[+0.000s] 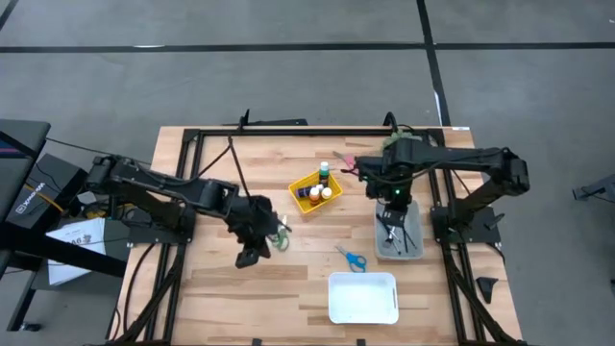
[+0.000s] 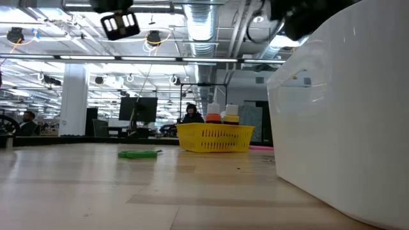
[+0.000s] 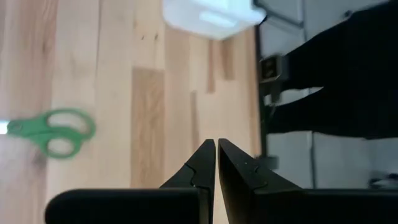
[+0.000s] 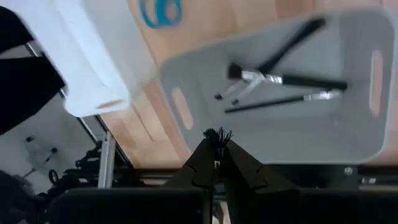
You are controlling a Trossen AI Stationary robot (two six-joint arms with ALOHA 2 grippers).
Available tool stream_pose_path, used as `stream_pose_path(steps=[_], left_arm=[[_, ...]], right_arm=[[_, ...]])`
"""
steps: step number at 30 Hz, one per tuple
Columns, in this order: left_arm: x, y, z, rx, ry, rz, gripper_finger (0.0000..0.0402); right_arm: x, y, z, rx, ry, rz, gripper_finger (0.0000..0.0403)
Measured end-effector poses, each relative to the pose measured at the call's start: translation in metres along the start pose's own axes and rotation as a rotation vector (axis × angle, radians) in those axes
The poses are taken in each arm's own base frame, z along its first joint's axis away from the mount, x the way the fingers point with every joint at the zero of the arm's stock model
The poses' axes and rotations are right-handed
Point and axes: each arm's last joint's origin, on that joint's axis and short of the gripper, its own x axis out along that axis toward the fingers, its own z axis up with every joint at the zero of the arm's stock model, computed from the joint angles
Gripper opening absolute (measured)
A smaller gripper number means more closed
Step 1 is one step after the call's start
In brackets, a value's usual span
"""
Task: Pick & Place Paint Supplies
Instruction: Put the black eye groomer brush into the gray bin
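A yellow basket (image 1: 315,189) (image 2: 214,137) holds several paint bottles (image 1: 324,173) standing upright. A grey tray (image 1: 409,223) (image 4: 348,130) has several dark-handled brushes (image 4: 292,79) lying flat in it. My right gripper (image 4: 217,144) (image 1: 392,216) hovers above this tray, shut on a brush. My left gripper (image 3: 216,148) (image 1: 249,258) is shut on nothing and hangs over bare wood near the table's middle, beside green scissors (image 1: 281,236) (image 3: 53,130). My right gripper pinches a brush between its two fingers, coming from above and pointing down. Only the dark bristle tuft (image 4: 217,134) pokes out past the fingertips; the fingers hide the handle. The brush is lifted clear above the grey tray.
A white bin (image 1: 363,298) (image 2: 345,115) (image 4: 74,56) sits near the table's near edge. Blue scissors (image 1: 352,258) (image 4: 158,11) lie between it and the tray. A pink thing (image 1: 344,157) lies beyond the basket. Bare wood spreads on the left.
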Motion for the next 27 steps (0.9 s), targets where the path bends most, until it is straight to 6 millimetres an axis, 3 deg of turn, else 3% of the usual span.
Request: stream_pose_path(steps=[9,20,27], left_arm=[[0.021,0.013,-0.039,-0.011,0.017,0.07,0.0011],[0.019,0.029,-0.072,-0.079,-0.094,0.018,0.0011],[0.01,0.029,-0.078,-0.069,-0.131,0.012,0.0011]], right_arm=[[0.035,-0.028,-0.002,0.098,0.072,-0.021,0.0009],[0.044,-0.043,0.004,0.167,0.039,-0.014,0.0011],[0.044,-0.044,0.005,0.194,0.027,-0.013,0.0075]])
